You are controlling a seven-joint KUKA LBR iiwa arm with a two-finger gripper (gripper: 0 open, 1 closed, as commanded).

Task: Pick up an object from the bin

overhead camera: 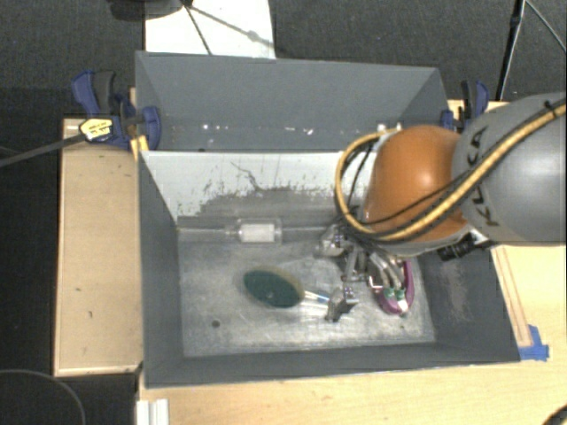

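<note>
Scratched grey metal makes the floor of a bin (205, 339) with sloping walls, seen from above. The gripper (339, 305) hangs low over the floor, just right of a dark green oval disc (272, 289), under the arm's orange cover (412, 184). Whether the gripper is apart or closed cannot be told from this angle, and nothing can be seen held in it. Its tip sits at the right end of a small clear tube (312, 298), which runs from the green disc's right edge towards the gripper; this is probably the thing to be picked, since the gripper is lowered right onto it. Farther right of the disc, beyond the gripper, lies a purple and white object (397, 292), close beside the wrist. Behind the disc, against the foot of the back wall, rests a clear cylinder (257, 233) with a white middle. Left of and in front of the disc the floor is bare, so there is room to lift straight up, with the walls well apart from the gripper.
</note>
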